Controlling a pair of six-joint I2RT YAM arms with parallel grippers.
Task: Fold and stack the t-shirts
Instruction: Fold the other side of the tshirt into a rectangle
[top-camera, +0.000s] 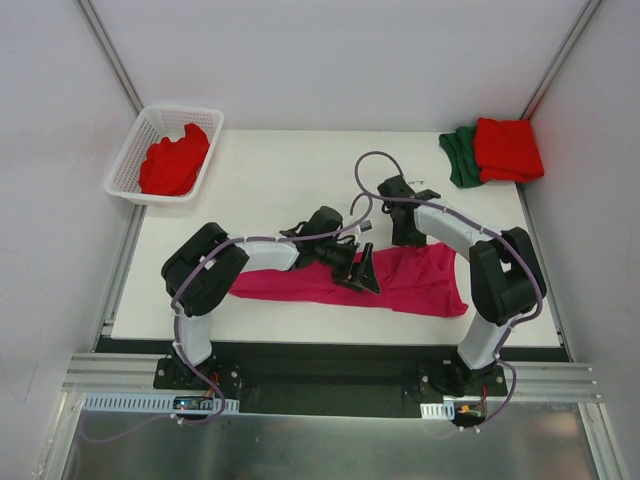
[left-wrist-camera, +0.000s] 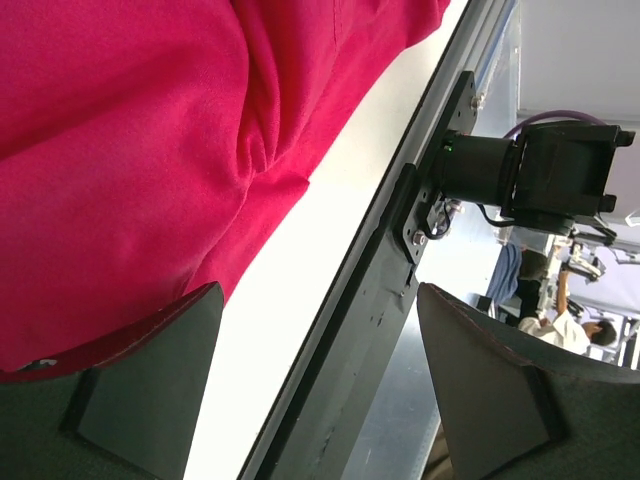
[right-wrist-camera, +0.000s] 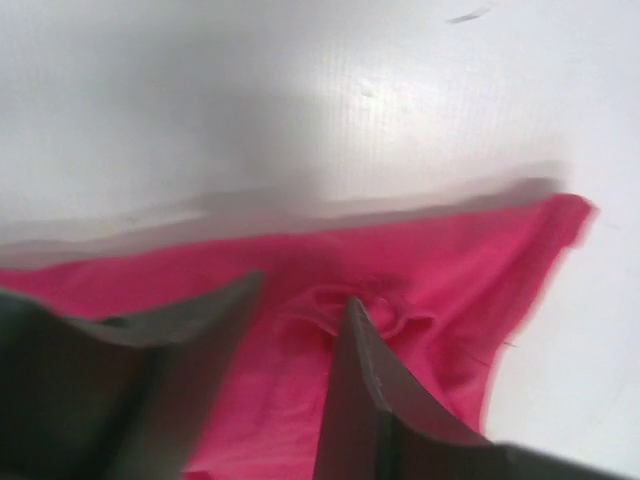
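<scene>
A magenta-pink t-shirt (top-camera: 420, 285) lies as a long flat strip across the near middle of the white table. My left gripper (top-camera: 360, 272) hovers over its middle, open, with nothing between the fingers. In the left wrist view the pink cloth (left-wrist-camera: 120, 150) fills the upper left, and the left gripper (left-wrist-camera: 320, 290) looks past it to the table's edge. My right gripper (top-camera: 408, 238) is at the shirt's far edge. In the right wrist view the right gripper (right-wrist-camera: 302, 290) has its fingers apart just above a small pucker in the pink cloth (right-wrist-camera: 450, 270).
A white lattice basket (top-camera: 125, 165) at the back left holds a crumpled red t-shirt (top-camera: 175, 160). At the back right corner a folded red t-shirt (top-camera: 508, 148) lies on a dark green one (top-camera: 462, 155). The table's dark front rail (left-wrist-camera: 380, 300) runs close by.
</scene>
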